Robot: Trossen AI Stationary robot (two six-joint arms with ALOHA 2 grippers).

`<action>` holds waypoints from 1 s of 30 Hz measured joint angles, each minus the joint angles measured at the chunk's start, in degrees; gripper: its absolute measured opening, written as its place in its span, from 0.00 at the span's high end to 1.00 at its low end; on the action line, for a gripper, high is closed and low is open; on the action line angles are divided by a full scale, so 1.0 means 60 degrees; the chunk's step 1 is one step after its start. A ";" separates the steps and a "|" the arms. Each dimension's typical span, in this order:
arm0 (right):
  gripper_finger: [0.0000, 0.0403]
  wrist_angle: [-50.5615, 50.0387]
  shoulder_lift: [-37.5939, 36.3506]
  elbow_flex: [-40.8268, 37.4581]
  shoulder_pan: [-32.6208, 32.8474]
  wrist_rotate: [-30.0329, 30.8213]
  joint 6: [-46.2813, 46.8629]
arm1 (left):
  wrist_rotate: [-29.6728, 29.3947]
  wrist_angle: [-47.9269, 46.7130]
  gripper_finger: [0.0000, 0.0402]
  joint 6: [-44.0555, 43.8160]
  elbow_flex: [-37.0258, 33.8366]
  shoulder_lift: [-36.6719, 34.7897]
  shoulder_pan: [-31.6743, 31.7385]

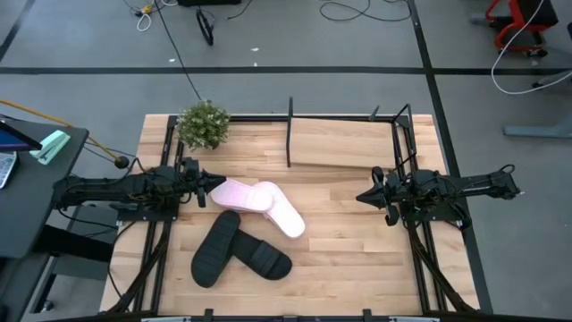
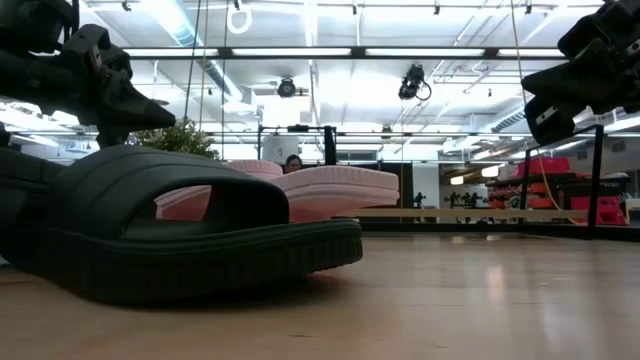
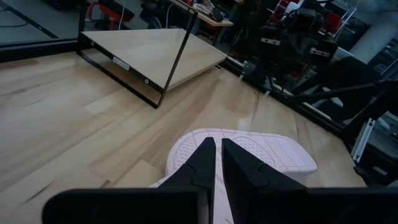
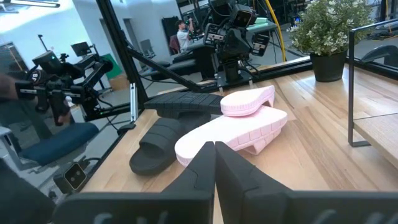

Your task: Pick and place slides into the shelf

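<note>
Lying in a loose heap near the middle of the table (image 1: pixel 357 268), all four slides are waiting outside the shelf (image 1: pixel 344 143), so by the look of things the placing is not yet begun and every sandal is still to be moved. The pink pair (image 1: pixel 259 204) is resting one partly on the other, with the black pair (image 1: pixel 239 250) crossing just beside it toward 7 o'clock; the shelf's tilted wooden board is sitting bare toward 1 o'clock of the heap, between its black posts. The left gripper (image 1: pixel 207 191) is hovering at 9 o'clock of the pink pair, right at the raised heel end of the upper pink slide (image 3: pixel 249 152), its fingers nearly together with only a thin slit between them and nothing visibly pinched, though whether the tips are touching the foam is hard to judge. The right gripper (image 1: pixel 368 197) is waiting well apart at 3 o'clock of the heap, fingers pressed together and carrying nothing. The potted plant (image 1: pixel 204 123) is standing at 11 o'clock, near the shelf's left end. In the low view one black slide (image 2: pixel 180 235) is filling the foreground and hiding part of the pink ones, while the shelf is showing only as black posts and a thin board edge far behind, and how the lower pink slide is lying under its partner is staying unclear.
</note>
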 joint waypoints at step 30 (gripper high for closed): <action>0.97 0.0170 0.0004 0.0000 -0.0049 0.1656 0.1856 | -0.0004 0.0006 0.91 0.0739 0.0002 0.0001 0.0011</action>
